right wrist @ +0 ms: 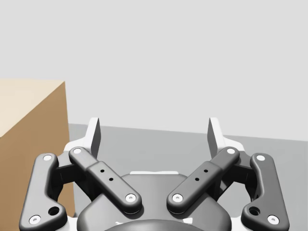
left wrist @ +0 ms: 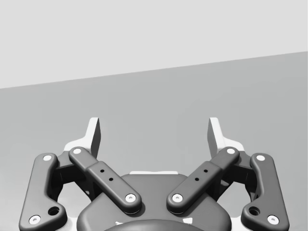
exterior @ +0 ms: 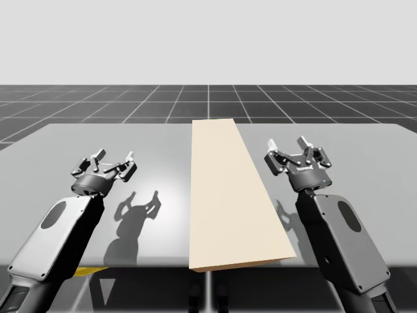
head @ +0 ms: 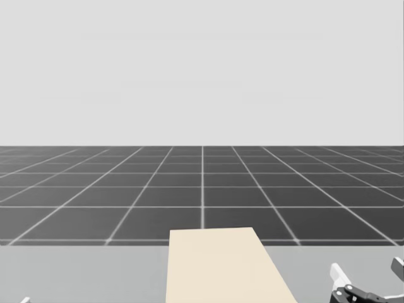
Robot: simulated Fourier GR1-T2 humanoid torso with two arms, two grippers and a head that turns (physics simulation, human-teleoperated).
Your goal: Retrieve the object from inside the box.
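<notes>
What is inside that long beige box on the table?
The beige box shows a flat, closed top and, in the right wrist view, a brown side wall. Its inside is fully covered, so I cannot tell what it holds.

No words, numbers or signs can be read here. The tan box (exterior: 228,195) is plain all over, and the grey bench (exterior: 150,140) under it is plain too.
</notes>
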